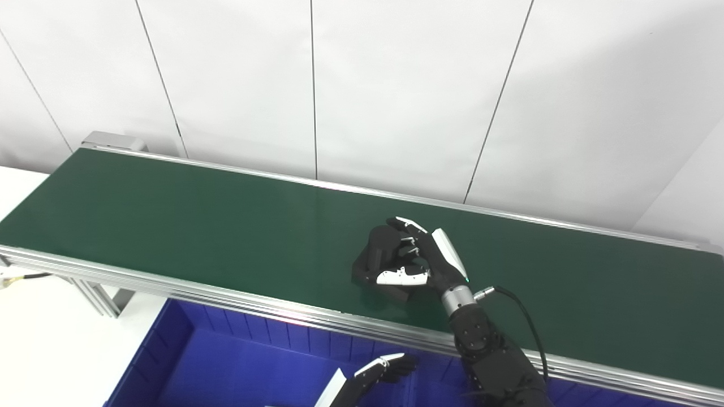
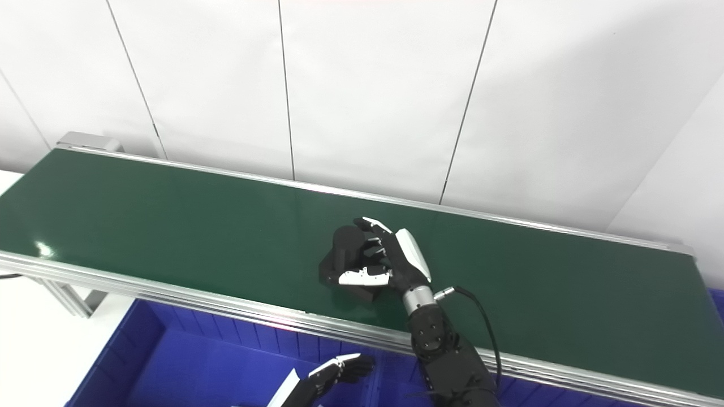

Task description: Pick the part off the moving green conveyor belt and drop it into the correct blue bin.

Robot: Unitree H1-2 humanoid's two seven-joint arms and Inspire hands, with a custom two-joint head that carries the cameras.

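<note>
Reaching over the green conveyor belt (image 1: 169,220), the right hand (image 1: 421,257) has its fingers and thumb curled around the black part (image 1: 376,254), which sits on the belt near its front edge, while the left hand (image 1: 387,366) hangs loosely curled, holding nothing, above the blue bin (image 1: 186,362).

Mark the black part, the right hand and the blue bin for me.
black part (image 1: 378,251), left eye view, its upper left face clear of the fingers.
right hand (image 1: 425,257), left eye view, middle of the hand.
blue bin (image 1: 169,333), left eye view, left inner wall.
</note>
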